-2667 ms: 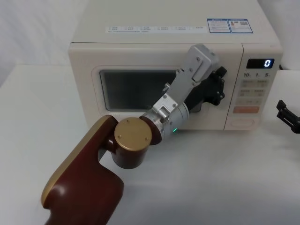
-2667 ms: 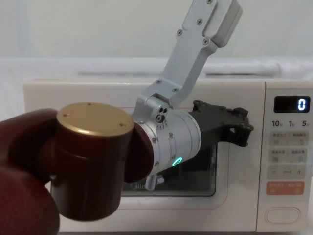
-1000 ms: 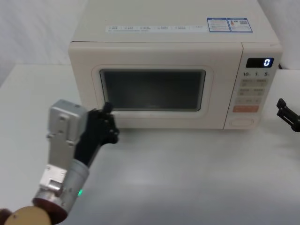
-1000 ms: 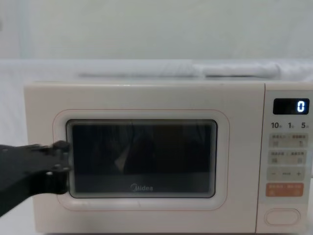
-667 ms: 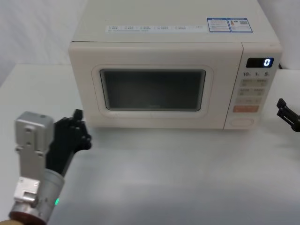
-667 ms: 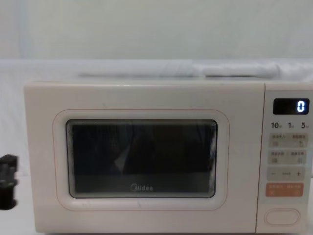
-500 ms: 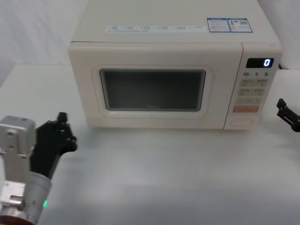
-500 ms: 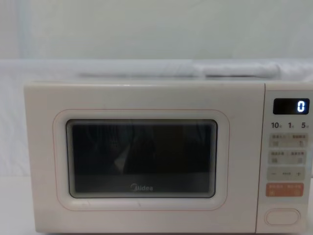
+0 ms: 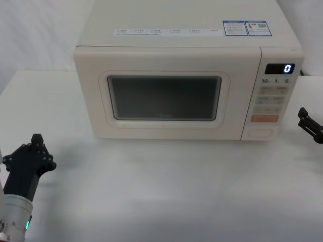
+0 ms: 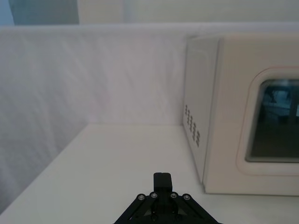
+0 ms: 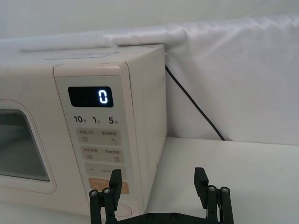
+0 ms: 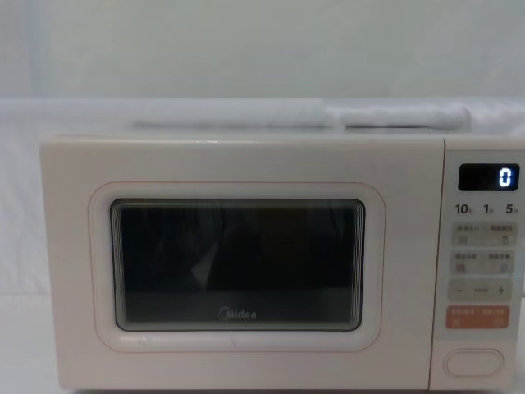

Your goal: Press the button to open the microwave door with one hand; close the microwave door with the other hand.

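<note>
Both steps look done: microwave door (image 9: 164,96) sits flush. Left hand (image 9: 30,156) clenched, low left on the surface; right hand (image 11: 159,186) released beside the button (image 9: 262,132).

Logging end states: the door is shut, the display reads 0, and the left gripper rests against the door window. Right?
Not quite. The door is shut and the display reads 0, but the head view shows the left gripper out over the table, well apart from the microwave.
</note>
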Action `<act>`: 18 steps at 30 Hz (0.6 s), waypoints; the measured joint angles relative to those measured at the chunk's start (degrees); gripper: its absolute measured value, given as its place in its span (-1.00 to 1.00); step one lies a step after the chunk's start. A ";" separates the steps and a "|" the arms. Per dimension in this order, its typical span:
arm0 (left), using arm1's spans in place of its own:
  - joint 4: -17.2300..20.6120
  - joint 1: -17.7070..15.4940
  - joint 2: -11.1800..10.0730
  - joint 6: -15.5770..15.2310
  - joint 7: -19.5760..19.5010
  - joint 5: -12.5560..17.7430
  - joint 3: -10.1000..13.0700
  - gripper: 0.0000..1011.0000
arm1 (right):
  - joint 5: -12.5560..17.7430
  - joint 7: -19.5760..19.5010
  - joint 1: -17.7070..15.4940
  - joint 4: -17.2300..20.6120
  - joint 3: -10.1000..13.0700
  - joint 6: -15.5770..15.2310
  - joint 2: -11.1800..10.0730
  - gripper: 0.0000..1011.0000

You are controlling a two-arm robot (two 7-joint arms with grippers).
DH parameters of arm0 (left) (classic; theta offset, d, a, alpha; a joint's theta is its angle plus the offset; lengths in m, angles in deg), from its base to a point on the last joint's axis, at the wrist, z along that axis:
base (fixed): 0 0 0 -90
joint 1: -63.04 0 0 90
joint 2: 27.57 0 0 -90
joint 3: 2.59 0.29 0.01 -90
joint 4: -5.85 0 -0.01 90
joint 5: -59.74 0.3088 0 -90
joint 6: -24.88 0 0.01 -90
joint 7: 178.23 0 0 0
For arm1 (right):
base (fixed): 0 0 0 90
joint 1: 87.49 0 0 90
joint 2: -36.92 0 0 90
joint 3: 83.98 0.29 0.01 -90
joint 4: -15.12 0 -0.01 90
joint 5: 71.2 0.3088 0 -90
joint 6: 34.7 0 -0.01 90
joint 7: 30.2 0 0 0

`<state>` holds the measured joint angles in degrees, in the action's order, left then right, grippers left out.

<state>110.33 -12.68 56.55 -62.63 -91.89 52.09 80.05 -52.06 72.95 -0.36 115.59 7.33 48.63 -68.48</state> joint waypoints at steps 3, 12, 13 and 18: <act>-1.35 -0.38 0.22 0.03 -0.33 -0.40 -0.42 -1.00 | 0.00 0.00 0.00 0.00 0.00 0.00 0.00 0.98; -4.77 -2.77 -0.79 -0.02 -2.14 0.15 0.28 -1.00 | 0.00 0.00 0.00 0.00 0.00 0.00 0.00 0.98; -5.01 -2.99 -0.90 -0.03 -2.34 0.17 0.40 -1.00 | 0.00 0.00 0.00 0.00 0.00 0.00 0.00 0.98; -6.34 -4.14 -1.56 -0.14 -3.45 -0.02 0.97 -1.00 | 0.00 0.00 0.00 0.00 0.00 0.00 0.00 0.98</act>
<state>103.99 -16.82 54.98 -62.77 -95.34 52.07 81.03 -52.06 72.95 -0.35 115.59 7.33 48.63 -68.48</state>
